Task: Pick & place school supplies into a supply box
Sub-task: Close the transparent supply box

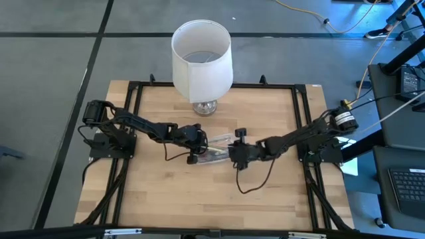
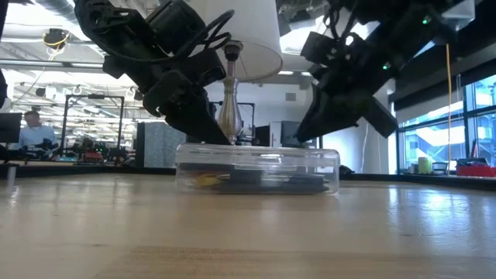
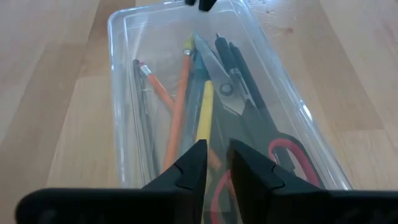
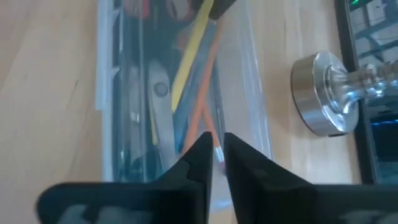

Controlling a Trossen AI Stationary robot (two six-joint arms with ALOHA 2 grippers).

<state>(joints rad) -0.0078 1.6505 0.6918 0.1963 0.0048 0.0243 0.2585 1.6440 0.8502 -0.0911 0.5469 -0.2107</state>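
Observation:
The supply box [image 1: 214,150], a clear plastic case, lies flat on the middle of the wooden table. Inside it lie the school supplies: a yellow pencil [image 3: 204,112], an orange one [image 3: 180,93], dark pens and scissors [image 3: 227,87] with red-lined handles [image 3: 292,155]. My left gripper [image 3: 214,152] slants down over the box's left end with its fingers a narrow gap apart and nothing between them. My right gripper [image 4: 217,142] slants down over the box's right end, also with a narrow gap and nothing between its fingers. My left gripper has its fingertips [image 2: 221,138] right at the top of the box near the left end; whether they touch the clear lid I cannot tell. My right gripper stands just above the lid [image 2: 310,149] at the right end; whether it touches I cannot tell.
A lamp with a big white shade [image 1: 201,60] stands on a shiny metal foot [image 4: 329,93] just beyond the box, toward the table's far edge. Black rails frame the tabletop [image 1: 199,206]. Cables hang from both arms.

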